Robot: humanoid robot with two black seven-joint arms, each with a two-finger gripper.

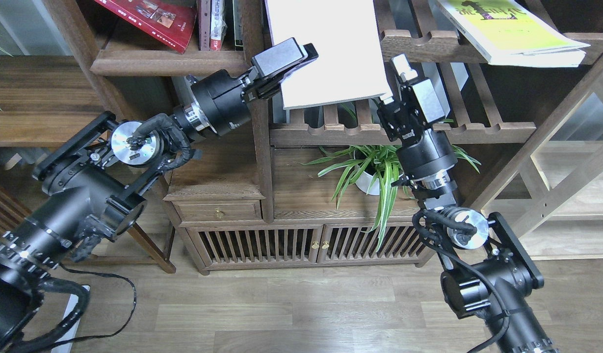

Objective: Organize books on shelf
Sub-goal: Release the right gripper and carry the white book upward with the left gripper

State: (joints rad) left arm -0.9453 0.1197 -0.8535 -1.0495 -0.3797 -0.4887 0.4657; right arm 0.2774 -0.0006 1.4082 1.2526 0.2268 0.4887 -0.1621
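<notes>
The plain white book (330,49) is held tilted in front of the slatted racks in the middle of the dark-brown shelf (262,162). My left gripper (296,56) is shut on the book's left edge. My right gripper (394,82) is at the book's lower right corner, one silver fingertip (401,63) above it and the other below, and looks open. The dark red book (149,19) leans on the upper left board. The yellow-green book (512,29) lies on the upper right rack.
Narrow upright volumes (218,24) stand right of the red book. A potted green plant (375,171) sits on the board under my right wrist. A small drawer (218,212) and slatted doors (301,242) are below. A pale frame rack (566,196) stands at the right, a dark table top (36,98) at the left.
</notes>
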